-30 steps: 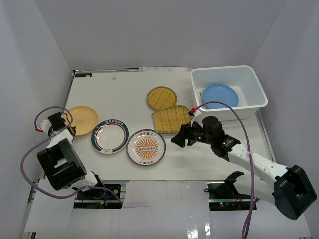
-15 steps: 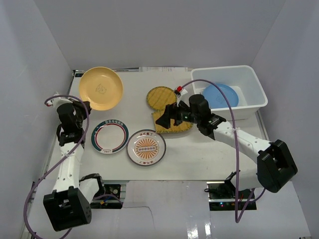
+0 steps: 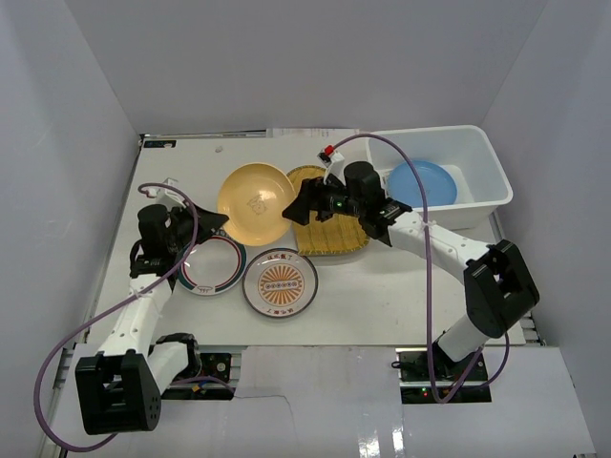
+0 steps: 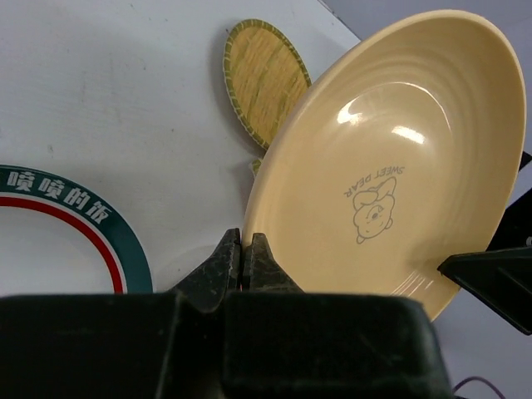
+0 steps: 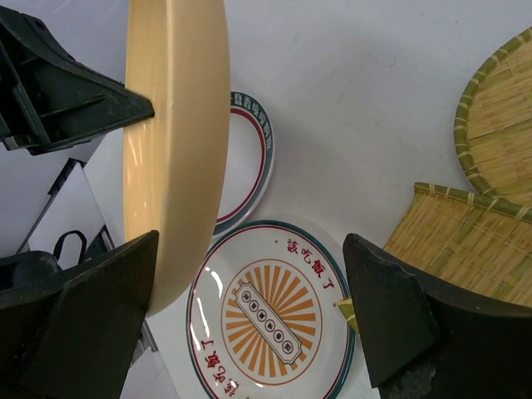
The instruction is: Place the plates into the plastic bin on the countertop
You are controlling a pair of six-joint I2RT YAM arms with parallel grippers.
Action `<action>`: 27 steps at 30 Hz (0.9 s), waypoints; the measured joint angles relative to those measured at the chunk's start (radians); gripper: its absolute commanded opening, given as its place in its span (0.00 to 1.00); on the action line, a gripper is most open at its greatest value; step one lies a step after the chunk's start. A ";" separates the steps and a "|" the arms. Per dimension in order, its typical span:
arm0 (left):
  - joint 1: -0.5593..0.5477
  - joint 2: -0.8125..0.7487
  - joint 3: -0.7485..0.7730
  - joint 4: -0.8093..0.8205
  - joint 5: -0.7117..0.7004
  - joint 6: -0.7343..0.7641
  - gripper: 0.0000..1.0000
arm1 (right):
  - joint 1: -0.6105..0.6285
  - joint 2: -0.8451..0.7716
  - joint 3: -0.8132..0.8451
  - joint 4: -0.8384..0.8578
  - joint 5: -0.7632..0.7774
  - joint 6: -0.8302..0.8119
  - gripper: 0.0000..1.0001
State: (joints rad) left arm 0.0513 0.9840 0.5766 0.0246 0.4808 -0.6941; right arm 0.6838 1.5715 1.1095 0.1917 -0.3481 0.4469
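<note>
The left pincer [image 4: 243, 253] is clamped on the yellow-orange plate [image 3: 254, 202], holding it tilted off the counter [image 3: 382, 296], far edge just beside a finger of the wide-apart right pincer [image 5: 249, 249], with the sunburst plate [image 3: 280, 282] and woven plate [image 3: 334, 237] right below and the plastic bin [image 3: 482, 212] well to the right of it.

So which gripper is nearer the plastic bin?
Right. The right gripper, open at the yellow plate's edge, is left of the plastic bin; the left gripper, gripping that plate's other edge, is farther left.

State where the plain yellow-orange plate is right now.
The yellow-orange plate is left of centre in the top view, pinched by the left gripper, beside the round woven yellow plate.
</note>
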 measured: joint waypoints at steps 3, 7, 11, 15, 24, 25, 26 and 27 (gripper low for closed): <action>-0.011 0.000 0.006 -0.016 0.030 0.012 0.00 | 0.004 0.018 0.012 0.005 0.009 0.013 0.69; -0.026 0.000 0.023 -0.032 0.063 0.036 0.45 | 0.011 0.043 0.042 0.012 0.057 0.045 0.08; -0.030 0.000 0.051 -0.046 0.117 0.046 0.92 | -0.004 0.042 0.043 0.009 0.136 0.043 0.08; -0.034 0.000 0.086 -0.080 0.125 0.060 0.98 | -0.090 -0.016 0.038 -0.036 0.182 0.045 0.08; -0.034 -0.003 0.139 -0.211 0.003 0.103 0.98 | -0.706 -0.262 -0.057 -0.040 0.308 0.103 0.08; -0.034 -0.004 0.143 -0.230 -0.025 0.105 0.98 | -0.743 -0.264 -0.072 -0.040 0.320 0.104 0.08; -0.034 -0.005 0.145 -0.250 -0.058 0.105 0.98 | -0.769 -0.258 -0.090 -0.042 0.330 0.105 0.08; -0.034 -0.006 0.146 -0.274 -0.101 0.104 0.98 | -0.786 -0.246 -0.106 -0.048 0.334 0.105 0.09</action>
State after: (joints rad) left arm 0.0174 0.9775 0.7231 -0.2497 0.3801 -0.5900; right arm -0.1024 1.3251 1.0035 0.1440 -0.0139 0.5518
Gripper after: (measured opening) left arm 0.976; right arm 0.211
